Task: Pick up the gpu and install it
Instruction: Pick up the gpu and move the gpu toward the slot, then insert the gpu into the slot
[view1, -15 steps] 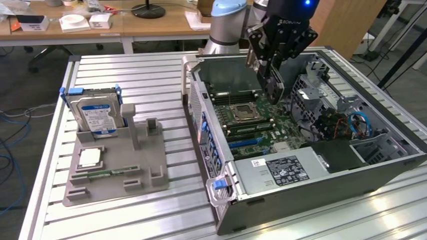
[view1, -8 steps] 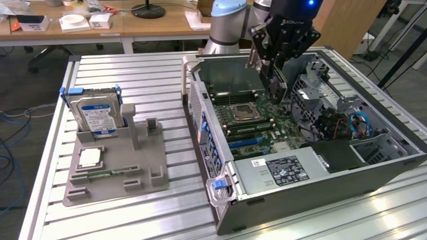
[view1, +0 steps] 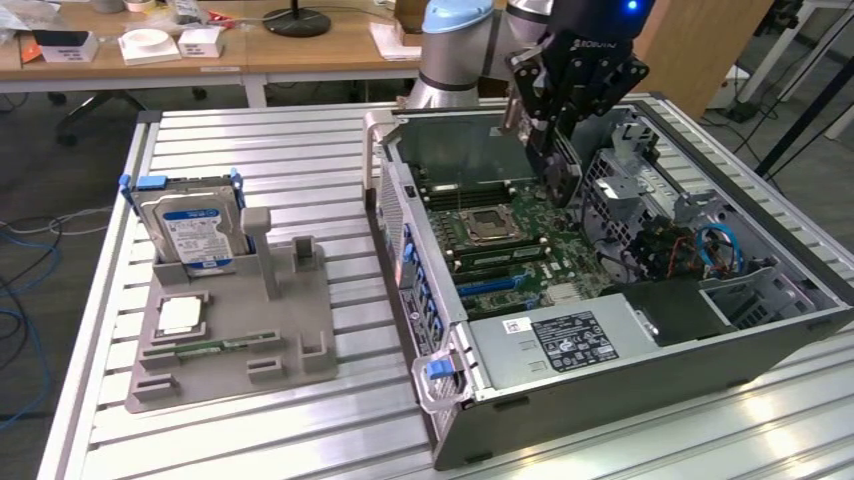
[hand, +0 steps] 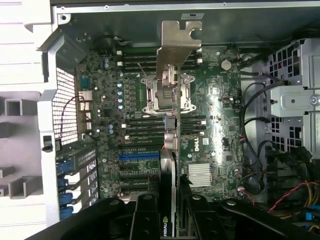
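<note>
My gripper (view1: 550, 128) hangs over the far part of the open computer case (view1: 407, 250), shut on the gpu (view1: 561, 170). The card is held on edge, a little above the motherboard (view1: 514, 255). In the wrist view the gpu (hand: 171, 145) appears edge-on between the black fingers (hand: 145, 215) of the gripper (hand: 172, 202). Its grey metal bracket (hand: 177, 47) points away from the camera, over the CPU socket (hand: 165, 92). The card floats above the board, apart from the blue expansion slots (hand: 137, 156).
On the exterior view's left, a grey fixture (view1: 287, 335) holds an upright hard drive (view1: 198, 232), a square chip (view1: 180, 315) and a green memory stick (view1: 214, 347). Inside the case are a power supply (view1: 567, 340), drive cage (view1: 627, 185) and cables (view1: 714, 250).
</note>
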